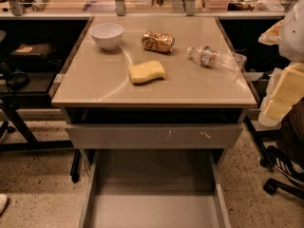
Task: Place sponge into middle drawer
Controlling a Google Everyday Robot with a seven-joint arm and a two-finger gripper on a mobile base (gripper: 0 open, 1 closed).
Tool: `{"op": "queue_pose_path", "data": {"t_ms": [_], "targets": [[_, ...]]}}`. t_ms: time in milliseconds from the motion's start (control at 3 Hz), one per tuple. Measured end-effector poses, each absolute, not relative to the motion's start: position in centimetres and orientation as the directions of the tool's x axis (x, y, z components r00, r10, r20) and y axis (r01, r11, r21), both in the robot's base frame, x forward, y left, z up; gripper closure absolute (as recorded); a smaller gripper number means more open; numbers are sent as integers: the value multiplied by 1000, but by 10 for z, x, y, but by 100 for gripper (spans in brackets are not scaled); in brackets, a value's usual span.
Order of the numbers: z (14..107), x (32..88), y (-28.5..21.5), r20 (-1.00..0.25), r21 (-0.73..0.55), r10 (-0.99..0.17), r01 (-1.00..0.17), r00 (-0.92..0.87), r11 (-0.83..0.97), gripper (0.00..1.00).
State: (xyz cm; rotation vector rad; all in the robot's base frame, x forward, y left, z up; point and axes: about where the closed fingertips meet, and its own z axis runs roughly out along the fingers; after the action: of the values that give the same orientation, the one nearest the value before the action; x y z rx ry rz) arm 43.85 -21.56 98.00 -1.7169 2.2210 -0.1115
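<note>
A: Where is the sponge?

B: The pale yellow, wavy-sided soft sponge (147, 72) lies flat near the middle of the glossy beige square desk (90, 80), a little toward the desk's front edge. Nothing touches it.

A: And the gripper?

B: The robot's yellowish gripper (278, 99) hangs off the desk's right side, beyond the desk's front right corner and well apart from the sponge. Whether it is clenched or released I cannot tell, but it is not holding the sponge.

A: Is the drawer ready?

B: Yes. The wide, shallow grey metal middle drawer (154, 208) stands open below the desk's front, and its flat floor is bare. Directly under the desk top, the grey drawer front with white scratches (154, 136) is only slightly out.

A: So which step is this?

B: I'd judge it the reach for the sponge; neither the pick nor the placing is done.

A: What does the next move need?

B: The gripper must travel left over the desk and come down on the sponge across its pinched-in long sides. At the desk's rear sit a white round bowl (107, 34) and a gold patterned can on its side; toward the desk's right lies a clear plastic bottle (213, 57), nearest the likely approach path.
</note>
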Motion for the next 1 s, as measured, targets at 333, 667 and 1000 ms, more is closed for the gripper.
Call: {"op": "queue_pose_path", "data": {"t_ms": [333, 667, 1000], "targets": [[981, 439, -214, -211, -265, -954, -927, -214, 267, 0], [975, 451, -194, -232, -286, -962, -935, -146, 211, 0], [959, 474, -159, -273, -305, -961, -944, -41, 127, 0]]}}
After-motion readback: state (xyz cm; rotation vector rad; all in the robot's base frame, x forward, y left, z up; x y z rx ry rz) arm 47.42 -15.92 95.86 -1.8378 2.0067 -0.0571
